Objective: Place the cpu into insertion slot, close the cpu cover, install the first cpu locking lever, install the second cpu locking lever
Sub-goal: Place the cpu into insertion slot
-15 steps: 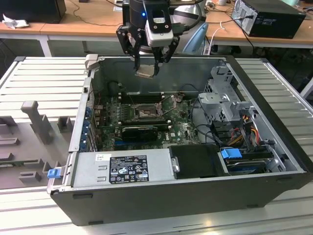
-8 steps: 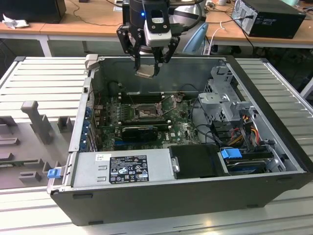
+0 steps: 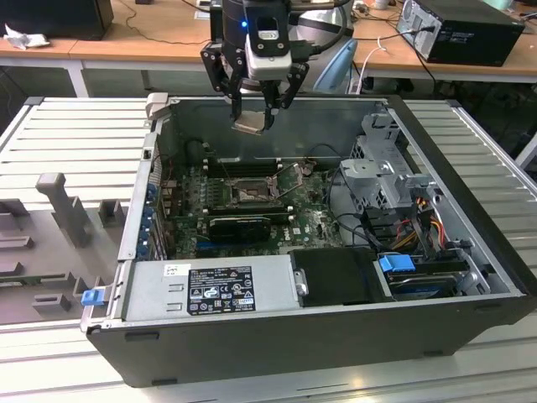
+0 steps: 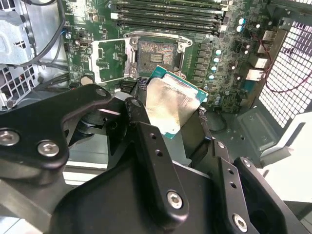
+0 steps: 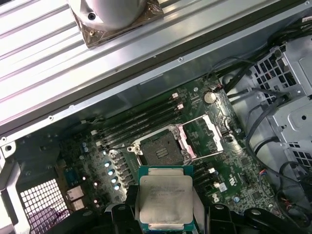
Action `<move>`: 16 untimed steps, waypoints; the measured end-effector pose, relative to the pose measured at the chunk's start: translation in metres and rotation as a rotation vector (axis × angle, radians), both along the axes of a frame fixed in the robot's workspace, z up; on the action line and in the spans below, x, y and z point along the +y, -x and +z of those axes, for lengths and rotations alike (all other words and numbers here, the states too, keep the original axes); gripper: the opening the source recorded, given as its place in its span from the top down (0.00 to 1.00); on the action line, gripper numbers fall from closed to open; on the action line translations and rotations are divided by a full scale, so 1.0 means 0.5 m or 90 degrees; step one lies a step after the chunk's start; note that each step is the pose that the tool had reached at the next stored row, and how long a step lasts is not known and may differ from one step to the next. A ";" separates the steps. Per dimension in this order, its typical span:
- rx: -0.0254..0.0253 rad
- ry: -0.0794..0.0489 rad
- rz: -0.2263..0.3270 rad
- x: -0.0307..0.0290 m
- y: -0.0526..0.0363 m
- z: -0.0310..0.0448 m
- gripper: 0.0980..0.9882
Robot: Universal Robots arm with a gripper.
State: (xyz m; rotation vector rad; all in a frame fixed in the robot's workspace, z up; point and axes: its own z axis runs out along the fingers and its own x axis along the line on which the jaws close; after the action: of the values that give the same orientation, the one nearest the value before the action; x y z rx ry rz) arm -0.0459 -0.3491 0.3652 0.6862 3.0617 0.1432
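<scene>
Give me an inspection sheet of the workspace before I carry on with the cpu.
Surface: ribbed metal table carrying an open computer case.
Job's things: cpu held in the air over the case; insertion slot empty; cpu cover swung open beside it.
Clutter: grey fixture blocks on the table, exterior view's left.
Gripper: jaws shut on the cpu.
Cables: black and coloured wires by the drive cage.
Surroundings: wooden benches behind, with a black box.
</scene>
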 end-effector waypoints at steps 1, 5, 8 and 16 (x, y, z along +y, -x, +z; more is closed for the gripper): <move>0.0000 0.000 -0.001 0.000 0.000 0.000 0.52; 0.0000 0.000 -0.009 0.000 0.000 0.000 0.52; 0.0000 0.000 -0.018 0.000 0.000 0.000 0.52; 0.0000 0.000 -0.048 0.000 0.000 0.000 0.52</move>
State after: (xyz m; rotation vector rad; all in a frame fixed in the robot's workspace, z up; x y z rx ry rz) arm -0.0460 -0.3491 0.3650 0.7995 3.0305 0.1429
